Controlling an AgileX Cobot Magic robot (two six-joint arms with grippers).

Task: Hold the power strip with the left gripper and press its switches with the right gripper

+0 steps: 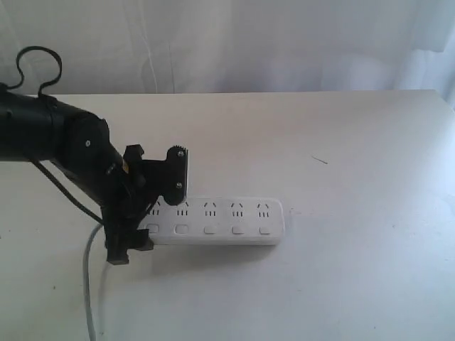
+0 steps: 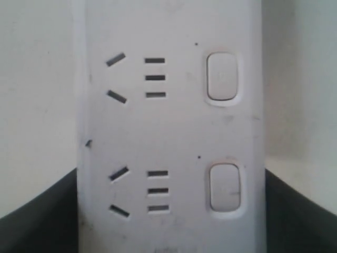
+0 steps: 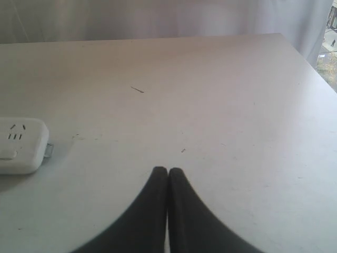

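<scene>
Power strip (image 1: pixel 220 222): held up off surface (image 1: pixel 355 142).
Left claw (image 1: pixel 151 213): clamped across one end of strip.
Right claw (image 3: pixel 167 174): tips pressed together, held apart from strip.

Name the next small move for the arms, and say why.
Probably bring the right end effector across to the small white rounded-square end button of the long flat white plastic power strip. The left end effector flanks its cord end, apparently gripping both edges; the right one's fingers are shut, a fair pressing tip, but sit well off the strip.
</scene>
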